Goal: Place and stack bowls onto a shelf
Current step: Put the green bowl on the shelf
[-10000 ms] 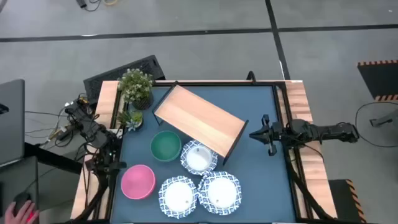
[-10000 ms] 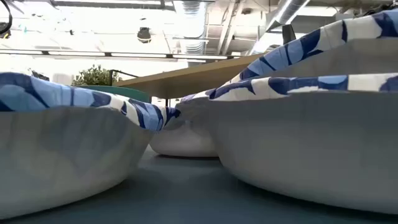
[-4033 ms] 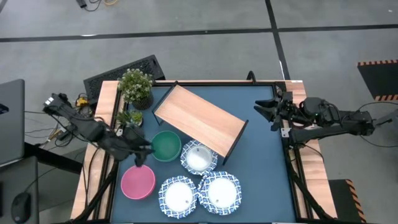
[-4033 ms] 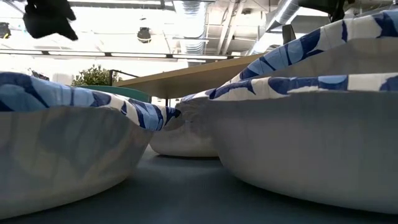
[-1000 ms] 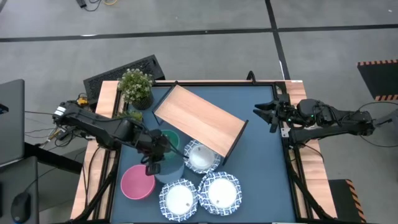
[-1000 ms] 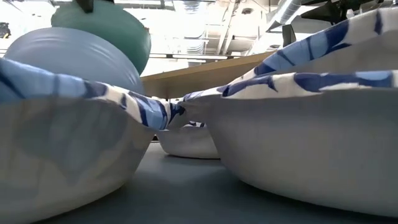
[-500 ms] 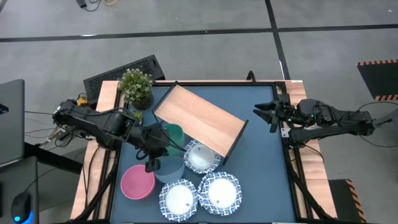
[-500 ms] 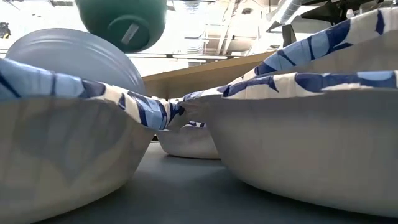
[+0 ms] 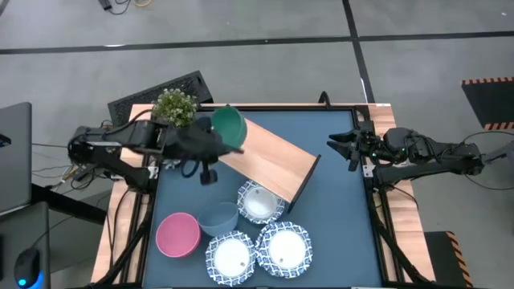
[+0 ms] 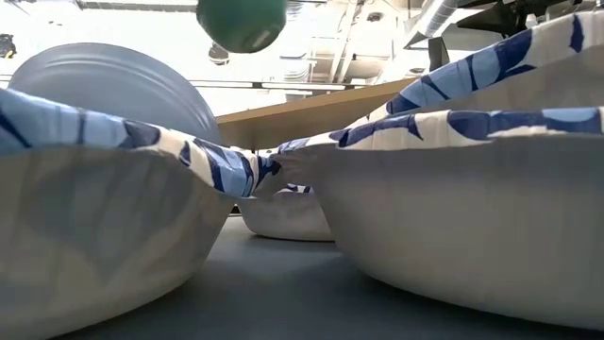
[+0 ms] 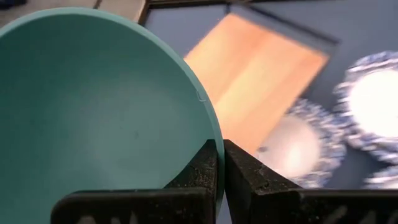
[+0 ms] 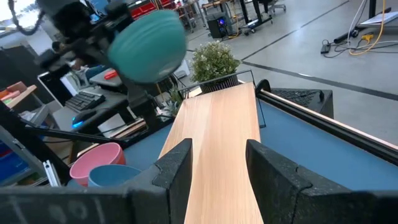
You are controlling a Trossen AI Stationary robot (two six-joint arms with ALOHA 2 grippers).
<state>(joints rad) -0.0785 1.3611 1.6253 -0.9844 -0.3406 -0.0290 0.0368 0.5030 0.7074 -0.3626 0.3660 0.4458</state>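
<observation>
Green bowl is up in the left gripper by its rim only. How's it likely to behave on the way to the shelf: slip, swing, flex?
The green bowl looks rigid; its rim keeps its curve under the pinch. The left gripper clamps only a thin edge, and the bowl hangs tilted, so it may pivot or slip if jolted. Its smooth surface suggests little friction, so a slow descent onto the shelf seems wise.

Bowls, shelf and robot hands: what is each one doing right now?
Plain green bowl: lifted, tilted, pinched at its rim by the left gripper, above the shelf's end.
Light-wood shelf: standing, nothing resting on it.
Plain pink bowl: upright on the table.
Grey-blue bowl: upright beside the pink one.
Three white bowls with blue-patterned rims: upright, clustered, unstacked.
Right gripper: open, waiting at the table's right edge.
</observation>
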